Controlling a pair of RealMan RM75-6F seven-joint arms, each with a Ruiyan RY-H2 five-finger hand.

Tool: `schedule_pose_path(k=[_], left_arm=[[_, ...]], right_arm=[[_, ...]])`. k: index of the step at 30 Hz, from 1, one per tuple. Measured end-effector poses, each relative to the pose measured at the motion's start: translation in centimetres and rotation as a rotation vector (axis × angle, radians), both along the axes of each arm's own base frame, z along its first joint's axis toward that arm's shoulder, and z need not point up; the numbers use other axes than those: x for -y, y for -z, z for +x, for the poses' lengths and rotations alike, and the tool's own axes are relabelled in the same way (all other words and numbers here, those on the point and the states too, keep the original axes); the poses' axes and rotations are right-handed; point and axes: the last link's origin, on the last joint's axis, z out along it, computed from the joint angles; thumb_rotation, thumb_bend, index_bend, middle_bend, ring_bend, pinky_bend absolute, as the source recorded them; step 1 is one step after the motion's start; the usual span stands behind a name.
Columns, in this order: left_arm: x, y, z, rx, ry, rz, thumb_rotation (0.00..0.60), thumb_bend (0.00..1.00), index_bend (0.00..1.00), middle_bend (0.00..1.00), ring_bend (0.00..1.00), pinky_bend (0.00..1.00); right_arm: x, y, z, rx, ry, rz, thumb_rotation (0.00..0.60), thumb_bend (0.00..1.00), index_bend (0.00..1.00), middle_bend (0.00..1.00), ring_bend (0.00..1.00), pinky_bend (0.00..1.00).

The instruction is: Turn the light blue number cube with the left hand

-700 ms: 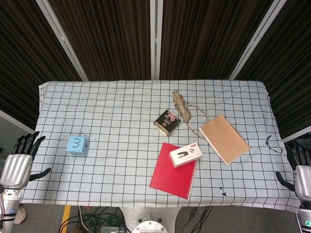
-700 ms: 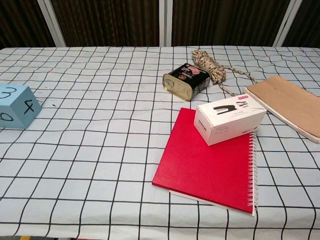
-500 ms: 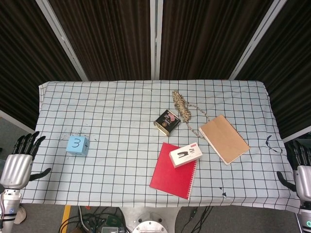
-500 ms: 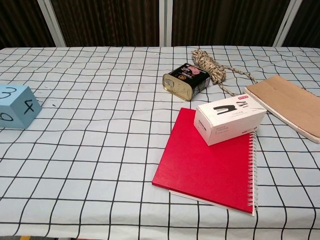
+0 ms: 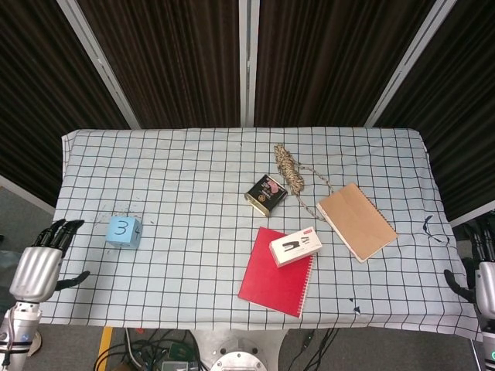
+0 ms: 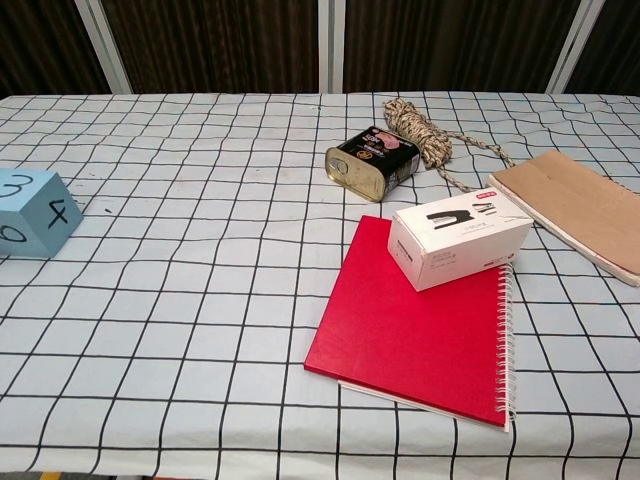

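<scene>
The light blue number cube [image 5: 124, 231] sits near the table's left edge with a 3 on top; in the chest view the cube [image 6: 33, 212] also shows a 4 on its right face. My left hand [image 5: 40, 267] hangs off the table's left front corner, fingers apart and holding nothing, a little left of and below the cube. My right hand [image 5: 483, 277] is at the far right edge of the head view, beyond the table, also empty with fingers apart. Neither hand shows in the chest view.
On the checked cloth lie a black tin [image 5: 266, 193], a coil of twine [image 5: 290, 168], a brown notebook [image 5: 356, 221], and a red spiral notebook [image 5: 276, 272] with a white stapler box [image 5: 295, 246] on it. All lie right of centre.
My left hand has shifted slightly right and down, toward the table's front left corner. My right hand has hardly moved. The cube has not moved.
</scene>
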Motion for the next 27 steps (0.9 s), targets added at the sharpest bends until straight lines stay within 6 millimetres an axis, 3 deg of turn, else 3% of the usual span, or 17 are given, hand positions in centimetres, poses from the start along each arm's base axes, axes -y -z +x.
schedule_pose_path(k=[2,4,16,27], left_arm=[[0.0,0.5,0.0,0.000,-0.005,-0.037,0.600,0.43,0.23,0.81,0.83,0.80],[-0.1,1.2,0.0,-0.012,-0.011,-0.085,0.600,0.48,0.28,0.85,0.86,0.82],[-0.9,5.2,0.7,-0.155,-0.029,-0.327,0.600,0.58,0.27,0.85,0.87,0.83],[-2.8,7.7,0.6,-0.161,-0.079,-0.397,0.600,0.63,0.20,0.84,0.89,0.84]], right_arm=[[0.0,-0.3,0.0,0.001,-0.002,-0.011,0.600,0.19,0.00,0.00,0.00,0.00],[-0.1,-0.7,-0.1,-0.001,0.000,-0.019,0.600,0.19,0.00,0.00,0.00,0.00],[-0.3,-1.5,-0.5,-0.004,0.016,-0.038,0.600,0.19,0.00,0.00,0.00,0.00],[-0.1,-0.9,-1.1,-0.008,0.033,-0.012,0.600,0.19,0.00,0.00,0.00,0.00]])
